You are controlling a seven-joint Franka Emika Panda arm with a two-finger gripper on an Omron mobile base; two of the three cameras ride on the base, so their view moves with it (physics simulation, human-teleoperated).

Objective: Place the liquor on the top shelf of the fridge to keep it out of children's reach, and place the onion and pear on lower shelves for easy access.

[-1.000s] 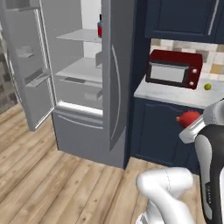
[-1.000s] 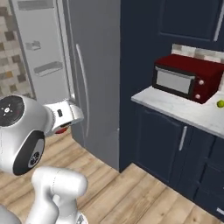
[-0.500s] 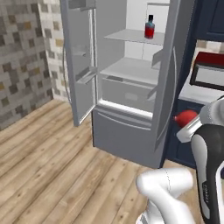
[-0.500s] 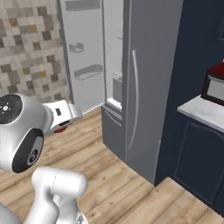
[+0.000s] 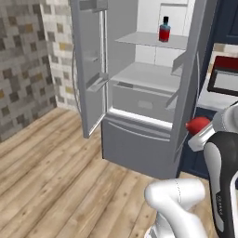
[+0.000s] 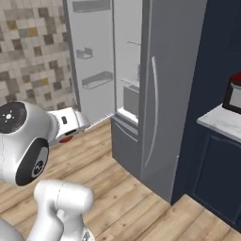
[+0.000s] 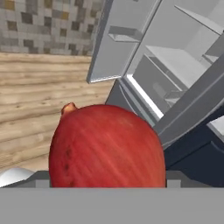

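The fridge [image 5: 139, 139] stands open, its left door [image 5: 88, 69] swung wide. The liquor [image 5: 164, 29], a blue bottle with a red label, stands on the top shelf [image 5: 144, 41]. A lower shelf [image 5: 144, 74] lies bare above a drawer. My gripper [image 5: 201, 134] is shut on the onion [image 7: 107, 146], a red ball that looms large in the hand view and peeks out at the arm's wrist as the onion [image 5: 197, 124]. It hangs in front of the fridge's right door [image 5: 188, 93], well short of the shelves. The pear is out of view.
A red microwave [image 5: 224, 76] sits on the counter right of the fridge, over navy cabinets [image 6: 212, 141]. A stone-tiled wall [image 5: 28, 60] stands to the left. Wood floor [image 5: 56, 176] stretches in front of the fridge. Door bins [image 6: 96, 80] line the open door.
The whole picture has shifted: the base has moved left, so the open fridge is now central and the counter slid off to the right. The onion stays in my gripper.
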